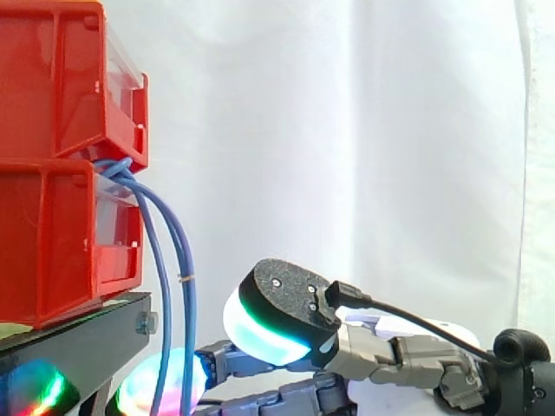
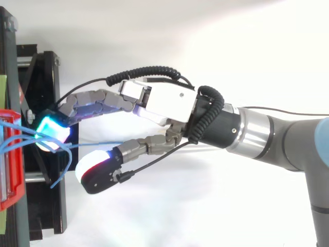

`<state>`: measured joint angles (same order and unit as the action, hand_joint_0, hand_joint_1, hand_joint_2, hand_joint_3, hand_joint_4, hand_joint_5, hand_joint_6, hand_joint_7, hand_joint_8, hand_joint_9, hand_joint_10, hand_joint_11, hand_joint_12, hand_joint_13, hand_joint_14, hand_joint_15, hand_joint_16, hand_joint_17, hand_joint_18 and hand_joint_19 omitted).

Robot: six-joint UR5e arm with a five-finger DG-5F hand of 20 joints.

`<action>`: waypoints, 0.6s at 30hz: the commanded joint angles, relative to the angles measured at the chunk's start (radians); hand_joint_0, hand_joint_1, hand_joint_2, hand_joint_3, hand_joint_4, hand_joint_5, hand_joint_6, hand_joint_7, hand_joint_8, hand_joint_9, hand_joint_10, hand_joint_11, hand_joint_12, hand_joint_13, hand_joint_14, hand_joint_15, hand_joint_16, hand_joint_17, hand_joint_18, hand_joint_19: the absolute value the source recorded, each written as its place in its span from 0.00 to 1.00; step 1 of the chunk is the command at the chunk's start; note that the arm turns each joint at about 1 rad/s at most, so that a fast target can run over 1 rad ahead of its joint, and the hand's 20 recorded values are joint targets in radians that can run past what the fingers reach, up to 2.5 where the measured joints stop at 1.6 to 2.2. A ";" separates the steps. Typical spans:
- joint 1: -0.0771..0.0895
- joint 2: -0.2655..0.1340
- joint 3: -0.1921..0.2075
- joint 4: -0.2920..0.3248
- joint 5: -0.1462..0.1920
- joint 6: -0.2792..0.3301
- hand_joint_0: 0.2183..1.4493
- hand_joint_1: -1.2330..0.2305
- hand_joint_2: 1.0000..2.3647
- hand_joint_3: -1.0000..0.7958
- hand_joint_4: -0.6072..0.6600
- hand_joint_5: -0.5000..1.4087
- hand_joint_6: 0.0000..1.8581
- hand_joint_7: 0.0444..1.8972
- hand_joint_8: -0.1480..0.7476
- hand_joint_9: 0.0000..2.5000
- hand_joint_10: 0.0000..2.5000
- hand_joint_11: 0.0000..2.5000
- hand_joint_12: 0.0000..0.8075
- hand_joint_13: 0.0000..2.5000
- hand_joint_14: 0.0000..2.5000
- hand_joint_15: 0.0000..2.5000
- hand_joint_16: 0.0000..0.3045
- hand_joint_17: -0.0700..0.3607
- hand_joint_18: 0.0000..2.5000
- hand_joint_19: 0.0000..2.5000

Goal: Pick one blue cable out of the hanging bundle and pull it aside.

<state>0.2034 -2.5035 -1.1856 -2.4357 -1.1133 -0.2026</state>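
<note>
The thin, smooth blue cables spill from between two stacked red plastic bins and hang past the black stand, one wearing a small tan band. The hand's fingers are stretched out among the cables. One strand lies loose between them and the spread thumb; nothing is gripped.
</note>
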 commanded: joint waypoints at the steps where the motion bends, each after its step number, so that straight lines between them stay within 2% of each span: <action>1: 0.002 -0.008 0.009 -0.011 -0.005 0.011 0.23 0.41 0.00 0.28 0.71 0.19 0.27 0.46 0.46 0.24 0.00 0.05 0.42 0.21 0.00 0.07 0.14 0.38 0.14 0.06; 4: 0.008 -0.008 0.018 -0.019 -0.007 0.042 0.24 0.42 0.00 0.28 0.72 0.20 0.27 0.49 0.46 0.25 0.00 0.05 0.40 0.22 0.00 0.08 0.14 0.38 0.15 0.07; 11: 0.008 -0.006 0.024 -0.019 -0.017 0.075 0.25 0.43 0.00 0.29 0.69 0.21 0.27 0.57 0.47 0.27 0.00 0.07 0.39 0.23 0.00 0.09 0.13 0.37 0.17 0.08; 15: 0.004 0.011 0.026 -0.026 -0.045 0.112 0.25 0.43 0.00 0.29 0.69 0.22 0.27 0.59 0.47 0.28 0.00 0.07 0.40 0.24 0.00 0.09 0.13 0.37 0.17 0.08; 18: -0.002 0.043 0.026 -0.083 -0.074 0.129 0.26 0.43 0.00 0.29 0.68 0.22 0.27 0.60 0.47 0.28 0.00 0.07 0.40 0.24 0.00 0.09 0.13 0.37 0.17 0.08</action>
<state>0.2050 -2.4830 -1.1601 -2.4813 -1.1658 -0.0892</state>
